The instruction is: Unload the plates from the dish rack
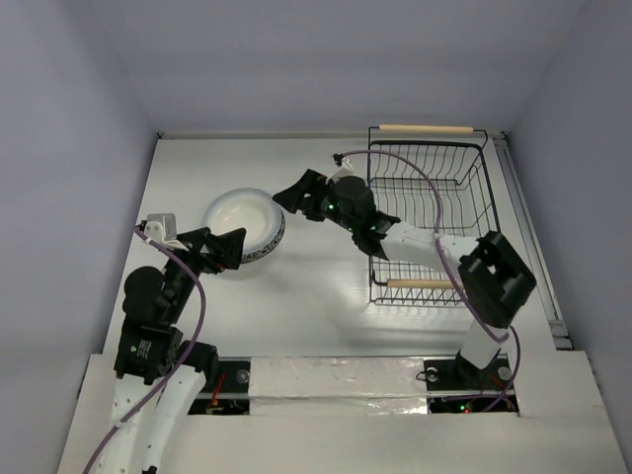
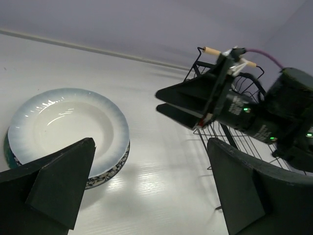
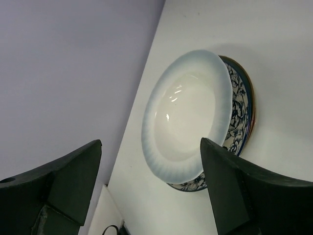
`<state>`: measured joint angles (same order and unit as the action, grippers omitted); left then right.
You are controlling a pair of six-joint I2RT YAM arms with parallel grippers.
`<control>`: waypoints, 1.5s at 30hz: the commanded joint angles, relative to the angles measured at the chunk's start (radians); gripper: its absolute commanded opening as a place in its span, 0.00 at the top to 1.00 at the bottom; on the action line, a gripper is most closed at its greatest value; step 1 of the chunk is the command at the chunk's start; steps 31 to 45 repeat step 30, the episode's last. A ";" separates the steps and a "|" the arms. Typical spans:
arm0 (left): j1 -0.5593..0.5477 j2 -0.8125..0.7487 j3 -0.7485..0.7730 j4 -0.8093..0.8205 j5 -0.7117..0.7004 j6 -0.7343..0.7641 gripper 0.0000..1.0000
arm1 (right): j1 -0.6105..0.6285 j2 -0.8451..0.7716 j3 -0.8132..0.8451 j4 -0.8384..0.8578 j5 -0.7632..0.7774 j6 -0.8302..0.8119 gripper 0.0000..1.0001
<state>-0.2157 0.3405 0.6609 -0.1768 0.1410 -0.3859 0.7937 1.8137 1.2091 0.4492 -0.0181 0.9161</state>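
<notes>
A stack of plates (image 1: 244, 224) lies flat on the table left of centre, a plain white plate (image 2: 68, 125) on top, a white plate with blue floral pattern (image 3: 239, 112) under it, and a red-brown rim (image 3: 254, 110) below. The other plates are hidden in the stack. The black wire dish rack (image 1: 430, 212) with two wooden handles stands at the right and holds no plates. My left gripper (image 1: 229, 248) is open and empty, just near of the stack. My right gripper (image 1: 293, 197) is open and empty, just right of the stack.
The rack's near wooden handle (image 1: 423, 284) lies under my right arm, its far handle (image 1: 427, 128) by the back wall. Walls close the table at the back and both sides. A white strip (image 1: 346, 380) covers the near edge by the arm bases.
</notes>
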 commanded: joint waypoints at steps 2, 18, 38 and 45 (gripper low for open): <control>0.027 0.015 0.000 0.056 0.034 0.007 0.01 | 0.010 -0.177 -0.062 0.006 0.053 -0.089 0.19; 0.027 0.068 0.172 0.117 0.058 -0.016 0.01 | 0.019 -1.059 -0.321 -0.257 0.313 -0.421 0.94; 0.027 0.069 0.168 0.158 0.131 -0.053 0.01 | 0.019 -1.281 -0.390 -0.342 0.429 -0.438 0.88; 0.027 0.069 0.168 0.158 0.131 -0.053 0.01 | 0.019 -1.281 -0.390 -0.342 0.429 -0.438 0.88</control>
